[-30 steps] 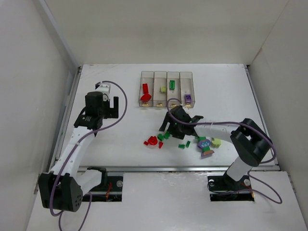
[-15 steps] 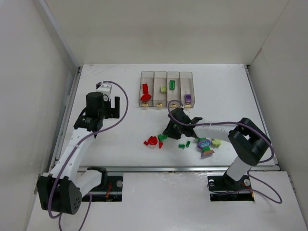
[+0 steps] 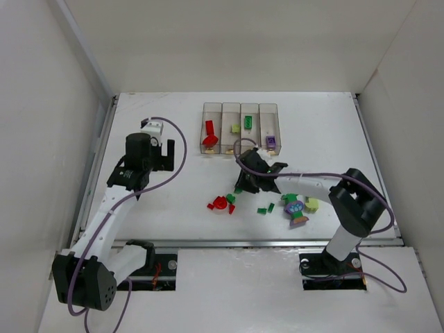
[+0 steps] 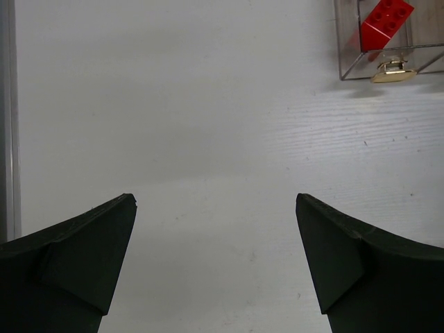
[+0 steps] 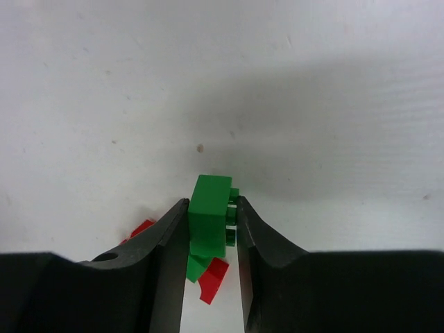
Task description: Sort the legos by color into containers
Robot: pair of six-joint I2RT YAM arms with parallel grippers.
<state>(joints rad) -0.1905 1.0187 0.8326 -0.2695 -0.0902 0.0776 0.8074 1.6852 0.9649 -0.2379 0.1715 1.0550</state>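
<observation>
One green lego (image 5: pixel 210 216) — clamped in right gripper (image 5: pixel 211 203) | left gripper (image 4: pixel 215 201) spread wide

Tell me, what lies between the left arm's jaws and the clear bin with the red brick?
Only bare white table, as the left wrist view shows: nothing lies between the open jaws of the left gripper and the bin holding the red brick.
</observation>
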